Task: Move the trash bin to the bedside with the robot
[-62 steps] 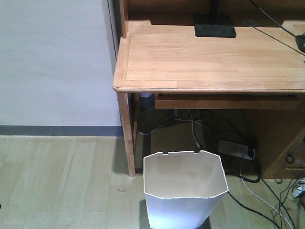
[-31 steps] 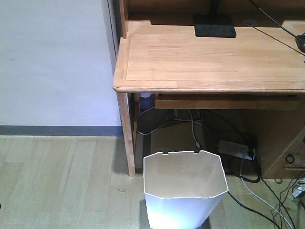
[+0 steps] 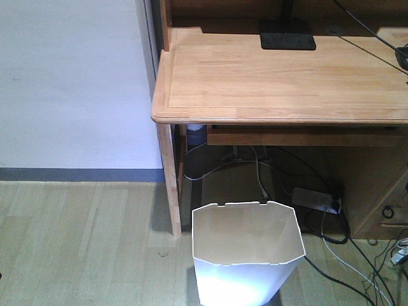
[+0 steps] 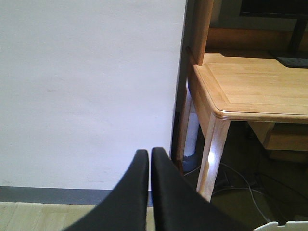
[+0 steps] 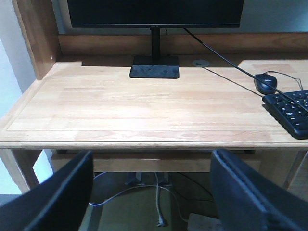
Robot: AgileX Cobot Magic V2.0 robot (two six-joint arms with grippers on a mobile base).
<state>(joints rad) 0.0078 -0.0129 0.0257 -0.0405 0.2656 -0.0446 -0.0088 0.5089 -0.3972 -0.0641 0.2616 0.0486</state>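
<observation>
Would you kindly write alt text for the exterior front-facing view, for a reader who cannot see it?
A white trash bin with a faceted, notched rim stands on the pale wood floor in front of a light wooden desk, near one leg. Cables and a power strip lie under the desk; a black monitor base sits on top.

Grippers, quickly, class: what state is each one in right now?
Left gripper: closed, holding nothing.
Right gripper: open, holding nothing.

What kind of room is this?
Likely a home study or office corner: a wooden desk with a monitor and keyboard, loose cables beneath it, and a bin on the wood floor.
</observation>
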